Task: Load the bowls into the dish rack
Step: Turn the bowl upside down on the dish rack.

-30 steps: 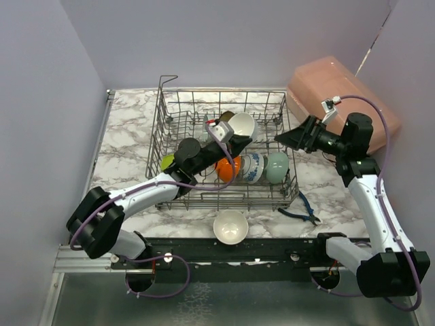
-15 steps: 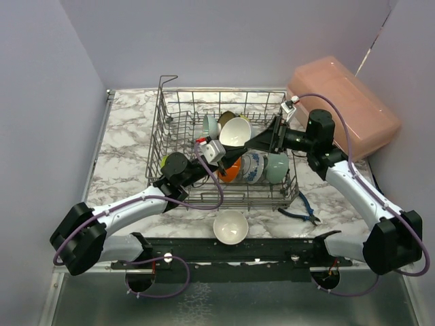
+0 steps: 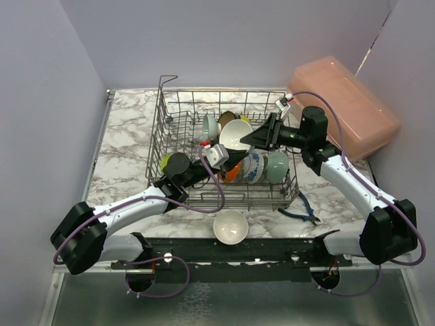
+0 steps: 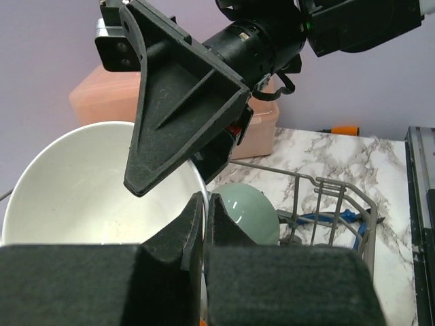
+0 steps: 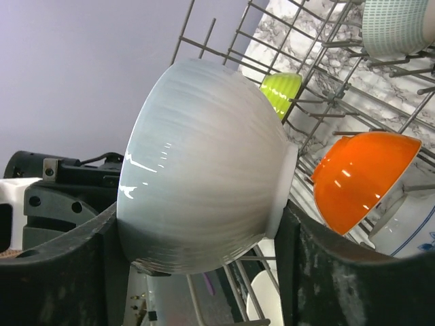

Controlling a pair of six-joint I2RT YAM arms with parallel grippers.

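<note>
White bowl point(image 5: 204, 170): glossy, ribbed outer wall, raised foot ring. It is tipped on its side above the dish rack point(image 3: 170, 125). Right gripper point(image 3: 253, 139) jaws clamp it rim to foot. Left gripper point(image 4: 206, 210) jaws are closed on the rim.

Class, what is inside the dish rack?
Inside the dish rack stand the orange bowl, blue-patterned bowl, mint green bowl and lime green bowl; the left arm hides the floor beneath it.

marble table point(image 3: 129, 142) with dish rack point(image 3: 178, 125), pink box point(image 3: 353, 102), cream bowl point(image 3: 230, 226), blue-handled pliers point(image 3: 302, 212)
</note>
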